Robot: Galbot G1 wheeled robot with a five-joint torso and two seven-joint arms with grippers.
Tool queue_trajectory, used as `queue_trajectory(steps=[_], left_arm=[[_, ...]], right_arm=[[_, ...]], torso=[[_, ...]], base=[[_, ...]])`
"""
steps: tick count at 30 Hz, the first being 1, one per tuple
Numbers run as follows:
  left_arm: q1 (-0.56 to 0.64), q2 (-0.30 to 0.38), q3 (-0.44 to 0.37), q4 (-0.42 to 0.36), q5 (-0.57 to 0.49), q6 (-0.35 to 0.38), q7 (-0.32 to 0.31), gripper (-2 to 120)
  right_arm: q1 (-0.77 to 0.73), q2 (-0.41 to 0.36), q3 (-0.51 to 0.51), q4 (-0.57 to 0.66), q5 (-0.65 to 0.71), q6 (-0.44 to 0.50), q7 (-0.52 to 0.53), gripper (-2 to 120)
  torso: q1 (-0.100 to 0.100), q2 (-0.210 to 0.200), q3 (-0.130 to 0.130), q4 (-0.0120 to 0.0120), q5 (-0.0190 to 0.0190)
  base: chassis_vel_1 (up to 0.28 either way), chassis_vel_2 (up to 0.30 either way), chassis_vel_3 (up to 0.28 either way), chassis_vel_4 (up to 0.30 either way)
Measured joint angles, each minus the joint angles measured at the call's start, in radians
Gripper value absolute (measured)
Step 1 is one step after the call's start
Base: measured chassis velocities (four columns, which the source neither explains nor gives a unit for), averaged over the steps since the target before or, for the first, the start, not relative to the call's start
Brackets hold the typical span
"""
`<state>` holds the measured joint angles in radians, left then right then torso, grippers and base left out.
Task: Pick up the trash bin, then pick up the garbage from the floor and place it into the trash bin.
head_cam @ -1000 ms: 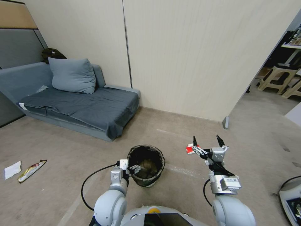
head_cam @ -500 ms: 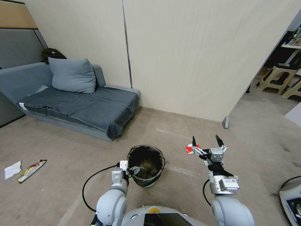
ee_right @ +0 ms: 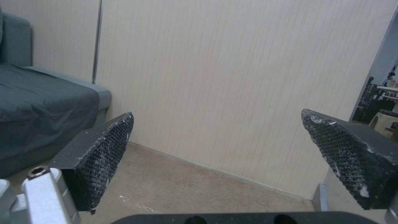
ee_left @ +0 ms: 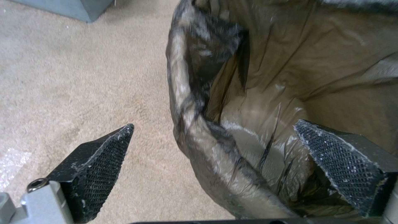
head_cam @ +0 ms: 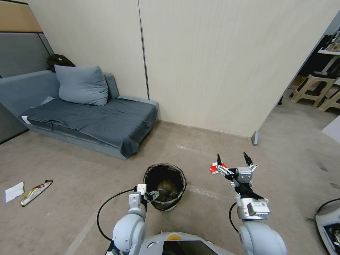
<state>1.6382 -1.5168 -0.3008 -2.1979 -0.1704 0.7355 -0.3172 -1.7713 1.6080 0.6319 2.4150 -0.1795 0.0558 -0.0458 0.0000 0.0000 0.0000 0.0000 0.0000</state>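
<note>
The trash bin (head_cam: 165,186), round and lined with a dark brown-black bag, stands on the carpet just ahead of me. My left gripper (head_cam: 153,194) is at its near-left rim. In the left wrist view the left gripper (ee_left: 215,149) is open and straddles the bagged rim (ee_left: 195,124), one finger outside and one inside. My right gripper (head_cam: 232,160) hangs open above the floor, right of the bin; the right wrist view has the right gripper (ee_right: 217,155) facing the wall with nothing between its fingers. A red-and-white wrapper (head_cam: 213,168) lies beside it. A white tissue (head_cam: 14,191) and a snack wrapper (head_cam: 35,192) lie far left.
A grey sofa (head_cam: 88,120) with a pillow (head_cam: 82,85) stands at the back left against the beige wall panels (head_cam: 212,71). The panel's foot (head_cam: 255,138) juts out at right, with stools (head_cam: 315,88) beyond. A round device (head_cam: 329,223) sits at the bottom right edge.
My left arm has moved down a little, keeping its gripper at the bin's rim. The right gripper has sunk very slightly. The bin and the litter lie as before.
</note>
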Motion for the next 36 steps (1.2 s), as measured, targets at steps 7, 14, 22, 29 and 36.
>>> queue_trajectory(steps=[7,14,22,29,36], left_arm=[[-0.001,-0.001,0.001,0.026,-0.012,0.0,0.0,100],[-0.004,0.0,0.01,0.056,-0.021,-0.001,0.006,79],[-0.006,0.002,0.02,0.081,-0.028,-0.002,0.008,52],[-0.006,0.001,0.023,0.088,-0.023,-0.003,0.007,23],[-0.004,-0.001,0.025,0.096,-0.021,-0.009,0.011,3]], right_arm=[[0.0,0.0,0.0,-0.001,-0.001,0.002,-0.001,100],[-0.001,0.0,-0.002,-0.005,-0.008,0.016,-0.005,100],[-0.001,0.0,-0.005,-0.005,-0.01,0.019,-0.006,100],[-0.001,0.0,-0.012,-0.008,-0.017,0.028,-0.01,100],[-0.001,0.0,-0.017,-0.009,-0.021,0.033,-0.013,100]], torso=[[0.0,0.0,0.0,0.0,0.0],[0.0,0.0,0.0,0.0001,-0.0001],[0.0,0.0,0.0,0.0002,0.0005],[0.0,0.0,0.0,0.0001,0.0001],[0.0,0.0,0.0,-0.0001,0.0]], base=[[0.0,0.0,0.0,0.0],[0.0,0.0,0.0,0.0],[0.0,0.0,0.0,0.0],[0.0,0.0,0.0,0.0],[0.0,0.0,0.0,0.0]])
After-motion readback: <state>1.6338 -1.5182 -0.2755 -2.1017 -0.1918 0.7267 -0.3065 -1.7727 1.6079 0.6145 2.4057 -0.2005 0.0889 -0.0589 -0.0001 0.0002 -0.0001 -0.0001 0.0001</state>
